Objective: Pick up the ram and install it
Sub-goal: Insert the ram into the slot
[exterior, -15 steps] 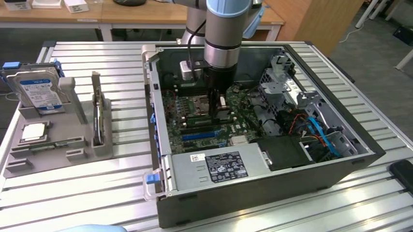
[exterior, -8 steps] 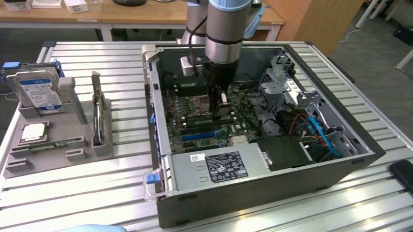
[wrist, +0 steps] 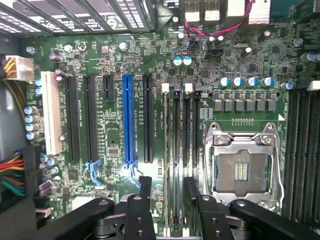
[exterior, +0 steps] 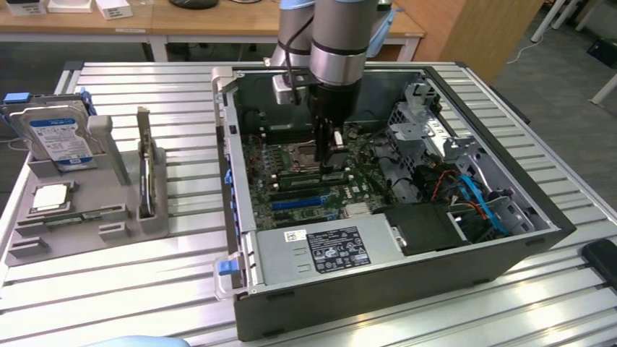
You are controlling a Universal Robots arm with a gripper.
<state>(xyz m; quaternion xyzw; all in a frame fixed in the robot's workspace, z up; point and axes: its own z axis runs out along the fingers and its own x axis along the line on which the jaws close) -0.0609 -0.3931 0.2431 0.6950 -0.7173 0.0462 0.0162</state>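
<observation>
Inside the open computer case, my gripper hangs low over the motherboard. It is beside the empty processor socket. Its black fingertips stand apart on either side of the memory slots, and the gripper is open. One slot runs on through the gap between them, and I cannot make out a stick held there. A ram stick stands on edge in the grey holder at the exterior view's left. An expansion card stands upright on that holder.
The holder also carries a hard drive with a blue-white label and a square silver processor. Around the gripper are the case's power supply, drive cage and coloured cables. Expansion slots, one of them blue, lie beside the memory slots.
</observation>
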